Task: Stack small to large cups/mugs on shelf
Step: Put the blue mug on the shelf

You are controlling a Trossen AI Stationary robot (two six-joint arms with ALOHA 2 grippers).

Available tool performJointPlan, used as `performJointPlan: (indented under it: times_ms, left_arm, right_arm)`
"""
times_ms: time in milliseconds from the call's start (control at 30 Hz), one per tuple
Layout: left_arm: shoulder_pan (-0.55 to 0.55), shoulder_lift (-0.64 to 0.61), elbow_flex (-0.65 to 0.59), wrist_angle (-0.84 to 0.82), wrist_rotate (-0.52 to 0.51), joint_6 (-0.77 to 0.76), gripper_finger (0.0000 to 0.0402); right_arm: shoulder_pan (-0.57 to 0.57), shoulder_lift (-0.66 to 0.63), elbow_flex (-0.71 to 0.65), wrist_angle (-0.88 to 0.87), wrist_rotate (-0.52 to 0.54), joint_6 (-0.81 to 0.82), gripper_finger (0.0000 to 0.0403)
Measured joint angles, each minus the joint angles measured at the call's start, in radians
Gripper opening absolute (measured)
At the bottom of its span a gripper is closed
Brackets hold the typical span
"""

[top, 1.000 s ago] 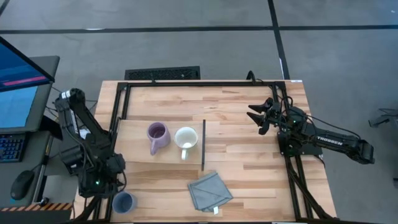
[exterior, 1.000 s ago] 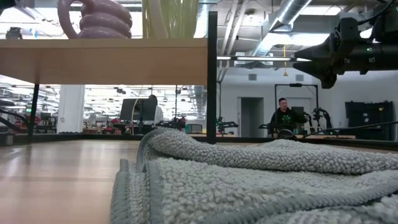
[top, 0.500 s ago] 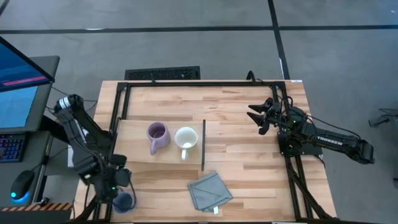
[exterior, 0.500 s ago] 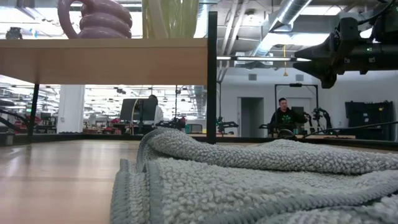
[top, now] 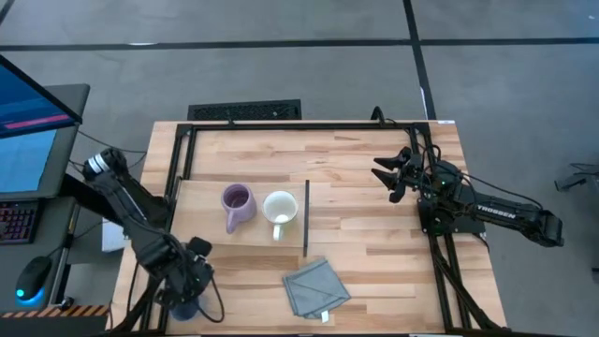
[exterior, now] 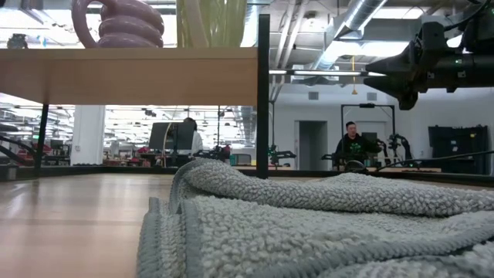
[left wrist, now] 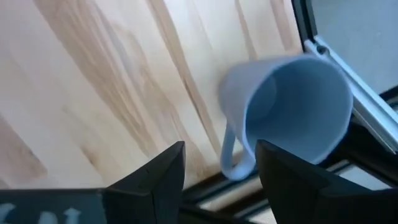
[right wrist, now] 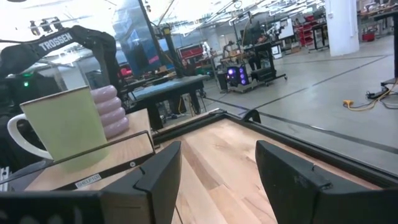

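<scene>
Left claw (left wrist: 219, 163) open and lowered, right claw (right wrist: 217, 165) open, waiting

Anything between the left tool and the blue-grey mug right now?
Nothing. In the left wrist view the open left tool hangs over the blue-grey mug, its handle showing between the fingers; bare tabletop and the table's black frame lie around it.

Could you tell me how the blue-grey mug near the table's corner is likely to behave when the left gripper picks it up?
The blue-grey mug looks rigid, so it should hold its shape. Its smooth wall may slip between the left gripper's open fingers. It sits near the table's edge, so a nudge could push it off.
</scene>
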Motion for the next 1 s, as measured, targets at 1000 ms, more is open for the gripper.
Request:
performJointPlan:
  times_ms: [1000]
  left_arm:
    - [-0.006,0.141,0.0,0.184,0.018,0.087,0.0185]
  right_arm:
    - [0.0,0.0,0.0,-0.015,-0.026,0.0,0.023]
